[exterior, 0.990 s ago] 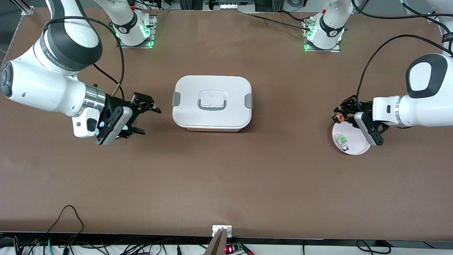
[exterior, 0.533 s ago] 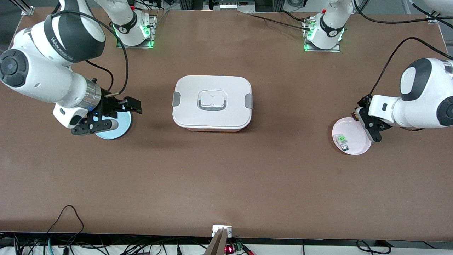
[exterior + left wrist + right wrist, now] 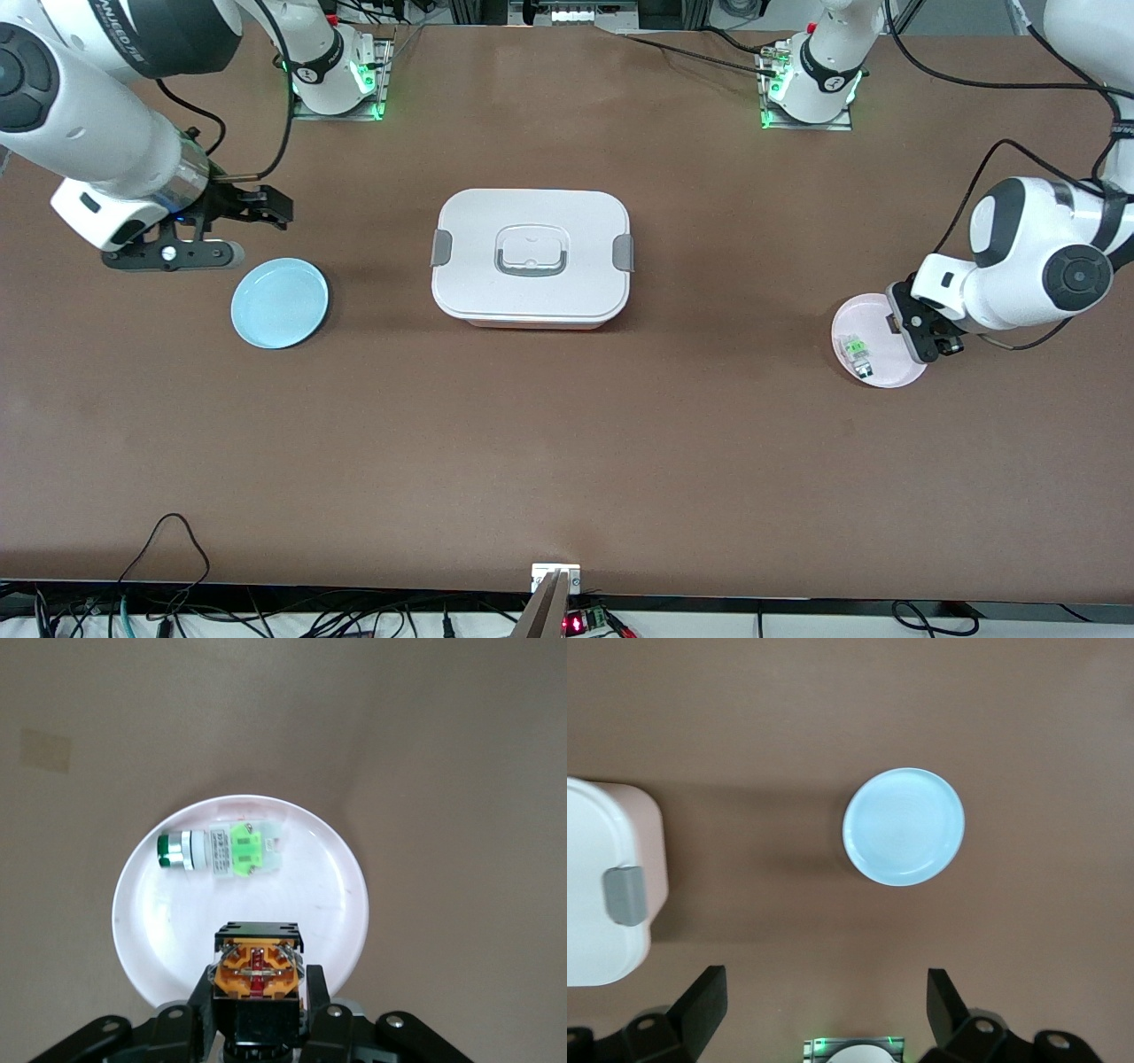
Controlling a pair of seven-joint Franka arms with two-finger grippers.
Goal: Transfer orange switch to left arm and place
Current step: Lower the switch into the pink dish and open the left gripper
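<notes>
1. A wide brown table (image 3: 567, 461) is being shared by two white arms, whose bases are standing along the edge farthest from the front camera

2. The box (image 3: 532, 259), white with grey side clasps, is sitting lidded at the table's middle, squarely between the two plates, so a straight low path from one to the other is judged to be blocked

3. The orange switch (image 3: 257, 970) is being pinched in the left gripper (image 3: 257, 997), whose jaws are pressed against its black body; it is being held in the air over the pink plate (image 3: 873, 377) at the left arm's end of the table

4. A small clear-white part with a green top (image 3: 221, 850) is being left lying on that plate, apart from the switch

5. The right gripper (image 3: 213, 232) is being held with its fingers spread wide and nothing between them, over bare table beside the blue plate (image 3: 280, 303) at the right arm's end

6. The blue plate is lying empty, and the pink one is judged to be where the switch is to be set down

7. The spread fingers are being drawn back toward the right arm's end of the table
</notes>
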